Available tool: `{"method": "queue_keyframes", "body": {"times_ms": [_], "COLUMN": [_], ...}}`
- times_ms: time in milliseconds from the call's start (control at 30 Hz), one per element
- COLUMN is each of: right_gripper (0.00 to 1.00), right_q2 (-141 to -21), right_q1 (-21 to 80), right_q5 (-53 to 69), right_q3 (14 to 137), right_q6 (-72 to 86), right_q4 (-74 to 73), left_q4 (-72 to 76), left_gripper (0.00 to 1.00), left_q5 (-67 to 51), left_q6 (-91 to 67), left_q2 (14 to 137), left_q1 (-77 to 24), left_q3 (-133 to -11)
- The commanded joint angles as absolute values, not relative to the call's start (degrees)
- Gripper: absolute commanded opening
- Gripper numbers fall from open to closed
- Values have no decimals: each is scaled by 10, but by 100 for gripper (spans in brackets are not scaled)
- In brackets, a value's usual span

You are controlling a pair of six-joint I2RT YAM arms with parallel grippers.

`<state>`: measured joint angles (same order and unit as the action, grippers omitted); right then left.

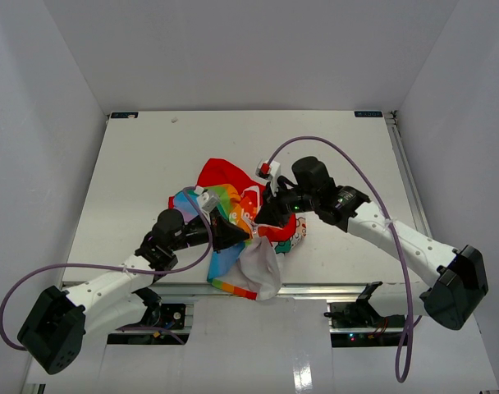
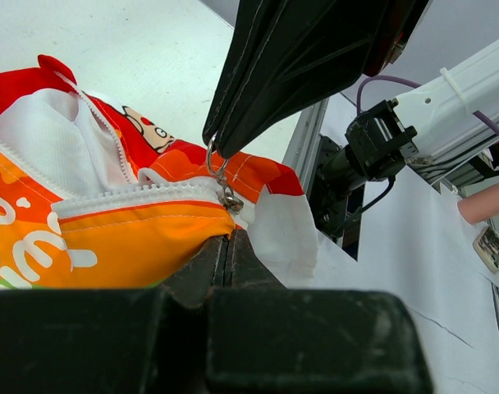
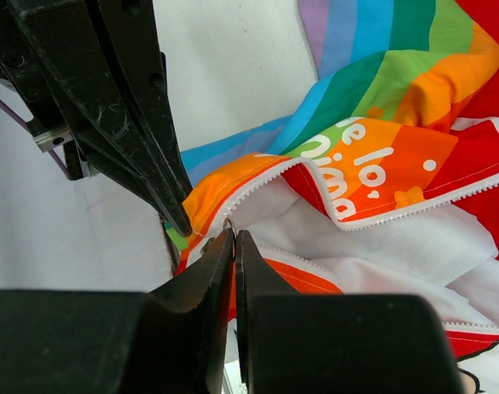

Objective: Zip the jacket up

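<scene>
The jacket (image 1: 233, 205) lies bunched near the table's front edge, rainbow stripes and red lining up, a white part hanging over the edge. My left gripper (image 1: 233, 235) is shut on the orange hem (image 2: 110, 238) just below the zipper's bottom end, jaws pressed together (image 2: 227, 240). My right gripper (image 1: 268, 220) is shut on the zipper pull's metal ring (image 2: 213, 160), right above the slider (image 2: 229, 199). In the right wrist view its jaws (image 3: 234, 238) pinch the ring, with the left fingers (image 3: 143, 131) close beside. The zipper teeth (image 3: 414, 209) above lie apart.
The table's front edge with its metal rail (image 1: 331, 287) runs right beneath the jacket. White walls enclose the table on three sides. Purple cables (image 1: 348, 164) loop over both arms. The two grippers' tips nearly touch.
</scene>
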<state>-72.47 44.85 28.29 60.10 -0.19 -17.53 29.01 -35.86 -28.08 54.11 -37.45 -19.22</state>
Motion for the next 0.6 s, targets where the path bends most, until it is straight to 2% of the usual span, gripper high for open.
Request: {"method": "queue_keyframes", "body": {"times_ms": [0,567], "right_gripper": [8,8], "right_q2": [-715,-736], "right_q1": [446,446], "right_q5": [257,222], "right_q3": [604,596], "right_q6": [10,10], "right_q4": [-106,-58], "left_q4": [289,307], "left_gripper": [0,0], "left_q5": [-395,-420], "left_q6": [-281,-292], "left_q2": [539,551], "left_q1": [-376,-376], "left_q3": [-195,-197]}}
